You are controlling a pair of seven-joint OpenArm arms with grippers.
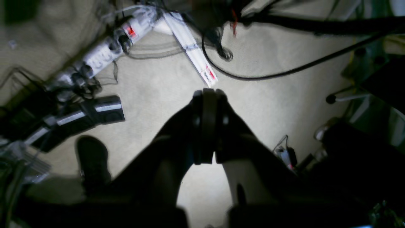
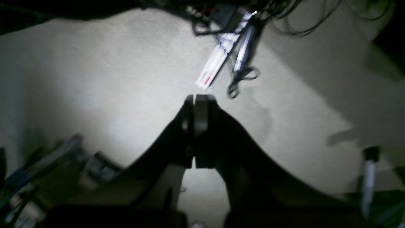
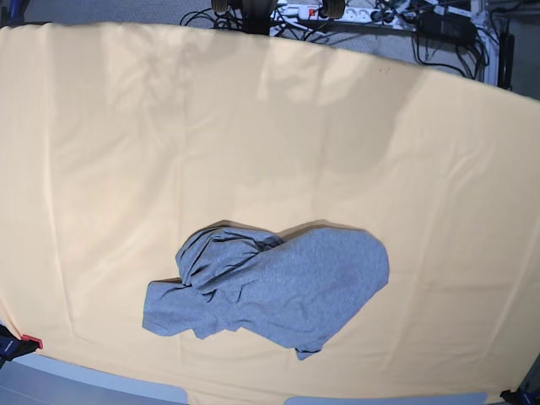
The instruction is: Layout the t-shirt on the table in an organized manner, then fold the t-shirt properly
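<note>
shirt: heather-grey short-sleeved cotton t-shirt (image 3: 278, 287), crumpled in a heap, plain grey side up, no lettering visible
shirt place: on the table, nearer the front edge than the far edge, roughly mid-width; bunched folds at its left part, smoother rounded lobe at its right
table: wide table under a pale yellow-orange cloth (image 3: 126, 152), faint creases, much larger than the shirt
table front edge: red-and-black clamp (image 3: 18, 344) at the front left corner
left gripper: dark two-finger left gripper (image 1: 208, 92), jaws pressed together, nothing between them; hangs over beige carpet floor (image 1: 259, 104), off the table
right gripper: dark two-finger right gripper (image 2: 197, 96), jaws closed flat on each other, empty; also over the floor
arms in base view: neither arm shows there
floor, left wrist view: white power strip (image 1: 104, 53) with plugs, white flat stick with red print (image 1: 194, 50), black cables (image 1: 284, 71)
floor, right wrist view: the white stick (image 2: 216, 61) and tangled black cords (image 2: 240, 77) beyond the fingertips
behind table: power strips and cables (image 3: 337, 15) past the far edge
</note>
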